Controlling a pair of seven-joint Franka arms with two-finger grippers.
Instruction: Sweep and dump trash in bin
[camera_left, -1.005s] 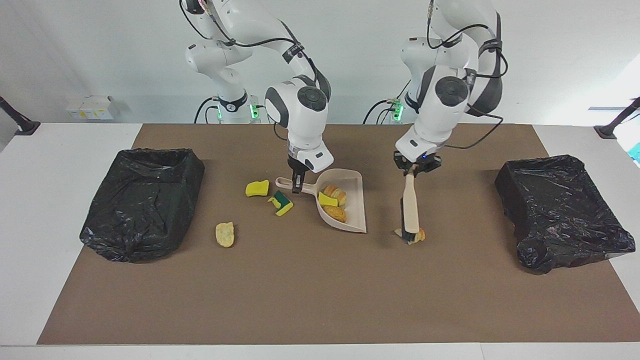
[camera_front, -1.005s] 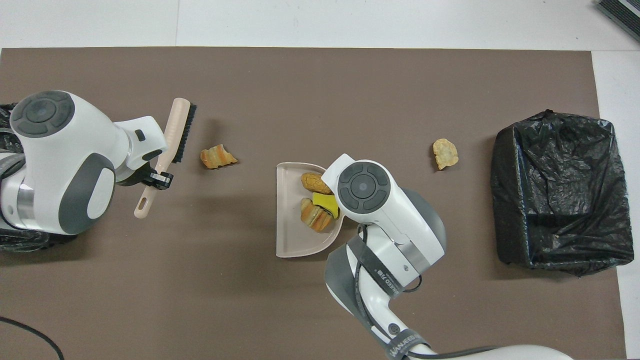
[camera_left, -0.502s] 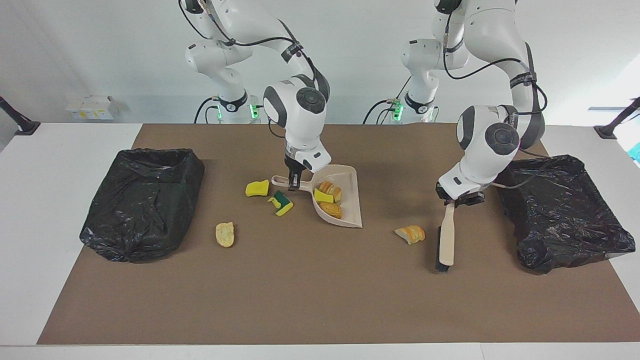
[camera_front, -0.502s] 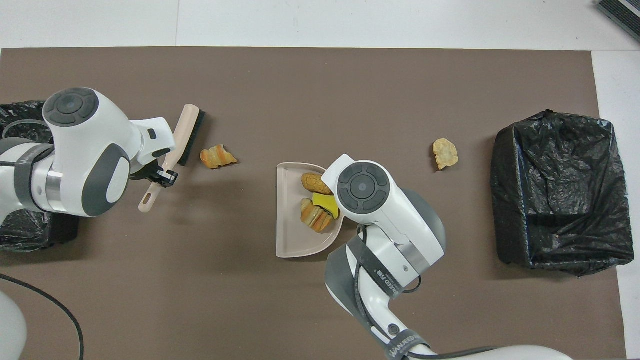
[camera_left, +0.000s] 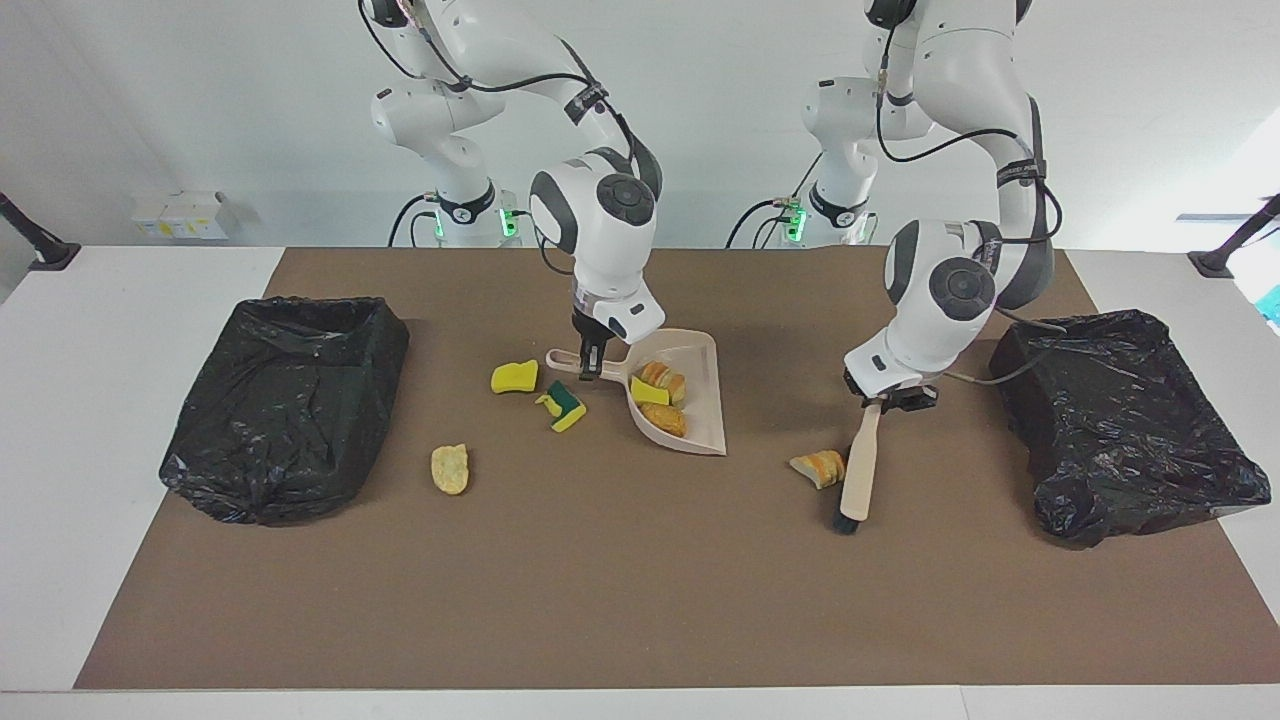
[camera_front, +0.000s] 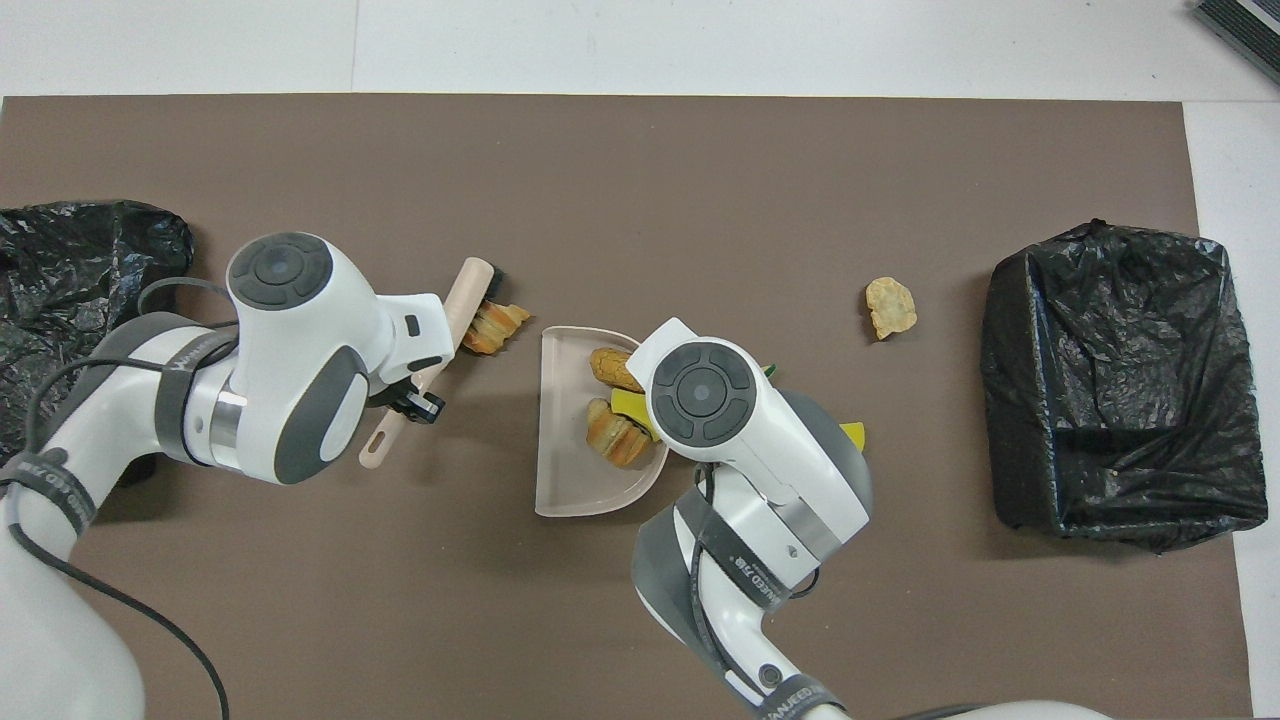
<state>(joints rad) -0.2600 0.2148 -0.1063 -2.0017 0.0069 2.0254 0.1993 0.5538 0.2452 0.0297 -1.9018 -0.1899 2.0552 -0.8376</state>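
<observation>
One high camera faces the robots; another looks steeply down.

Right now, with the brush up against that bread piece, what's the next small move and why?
Probably keep sweeping the bread piece toward the dustpan. The left gripper holds the brush beside it, and the pan's open mouth, steadied by the right gripper, faces it.

The left arm reached down over the table's left-arm half, wrist bent and tilted inward toward the middle. The left gripper was clamped tight, fingertips pointing down at the tabletop. The right arm descended steeply over the middle of the table, nearer the robots' edge, its wrist almost vertical. The right gripper was likewise clamped, low and close to the surface.
</observation>
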